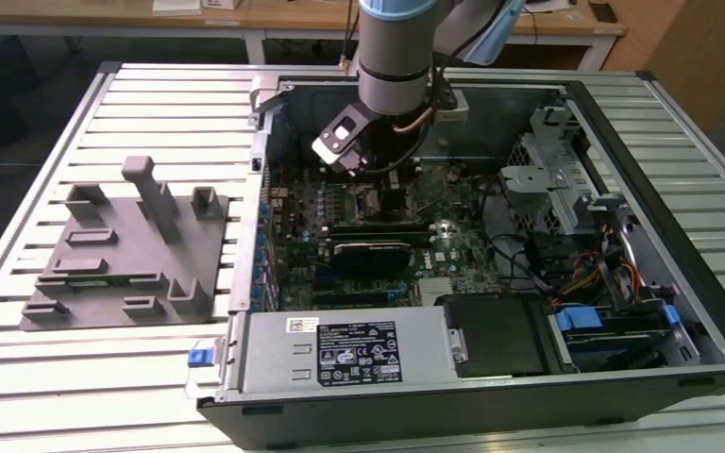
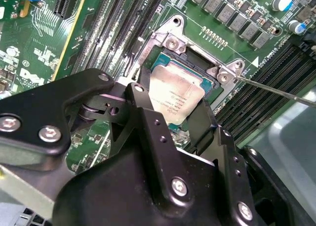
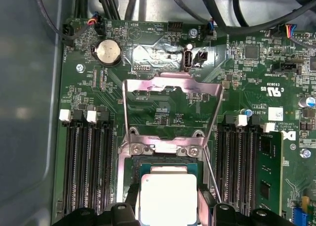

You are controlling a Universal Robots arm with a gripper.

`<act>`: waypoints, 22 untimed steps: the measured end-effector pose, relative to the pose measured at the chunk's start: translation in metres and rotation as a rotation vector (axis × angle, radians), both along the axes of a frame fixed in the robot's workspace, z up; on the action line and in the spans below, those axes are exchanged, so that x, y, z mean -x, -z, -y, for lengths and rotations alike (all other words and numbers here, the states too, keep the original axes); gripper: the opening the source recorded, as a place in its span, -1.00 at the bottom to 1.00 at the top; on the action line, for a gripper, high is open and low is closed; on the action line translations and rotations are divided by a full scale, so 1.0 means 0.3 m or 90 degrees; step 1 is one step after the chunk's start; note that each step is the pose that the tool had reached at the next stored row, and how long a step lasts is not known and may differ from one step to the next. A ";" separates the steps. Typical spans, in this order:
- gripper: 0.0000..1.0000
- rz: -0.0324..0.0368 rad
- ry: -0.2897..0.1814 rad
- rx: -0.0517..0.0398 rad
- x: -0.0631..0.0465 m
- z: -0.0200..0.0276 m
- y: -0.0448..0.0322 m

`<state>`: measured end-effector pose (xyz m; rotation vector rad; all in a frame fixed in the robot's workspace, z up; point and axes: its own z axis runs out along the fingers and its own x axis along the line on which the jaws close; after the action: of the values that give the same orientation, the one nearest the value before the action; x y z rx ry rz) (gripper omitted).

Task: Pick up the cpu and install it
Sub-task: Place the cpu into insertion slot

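The gripper (image 2: 175, 105) is pinching the cpu (image 2: 173, 92): in both wrist views its black fingers (image 2: 210, 124) press against two opposite edges of the pale silver chip. The cpu sits level over the opening of the square metal socket frame (image 3: 148, 148), its printed top facing up (whether it is fully seated in the socket or a shade above it I cannot tell). In the first wrist view the socket's load plate (image 3: 170, 82) stands swung open beyond the chip, lying back over the green motherboard (image 3: 163, 114). In the second wrist view the thin wire lever (image 2: 276, 90) angles away from a corner of the frame. Rows of black memory slots (image 3: 89, 161) flank the socket on both sides, and one memory module (image 3: 269, 171) stands in the group on one side. Farther along the board lies a round coin cell (image 3: 107, 52), with black cables running past the board's edge. In the exterior view the arm (image 1: 395, 57) reaches down into the open computer case (image 1: 665, 123), which rests on a slatted metal table (image 1: 148, 94). On the exterior view's left, well apart from the case's opening, a grey fixture (image 1: 124, 255) sits on the table.
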<state>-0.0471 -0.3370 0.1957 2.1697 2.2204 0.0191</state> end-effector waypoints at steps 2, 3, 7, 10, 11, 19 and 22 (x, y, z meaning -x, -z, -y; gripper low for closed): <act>0.08 0.0000 0.003 -0.0006 0.000 0.000 0.002; 0.08 0.0001 0.006 -0.0006 0.000 0.000 0.003; 0.08 -0.0001 0.017 -0.0005 0.000 0.000 0.005; 0.08 0.0000 0.017 -0.0007 -0.001 -0.001 0.008; 0.08 0.0000 0.017 -0.0007 -0.001 -0.002 0.008; 0.08 0.0000 0.017 -0.0007 -0.002 -0.006 0.010; 0.08 -0.0001 0.017 -0.0005 -0.002 -0.006 0.013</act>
<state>-0.0466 -0.3351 0.1918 2.1994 2.1918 0.0190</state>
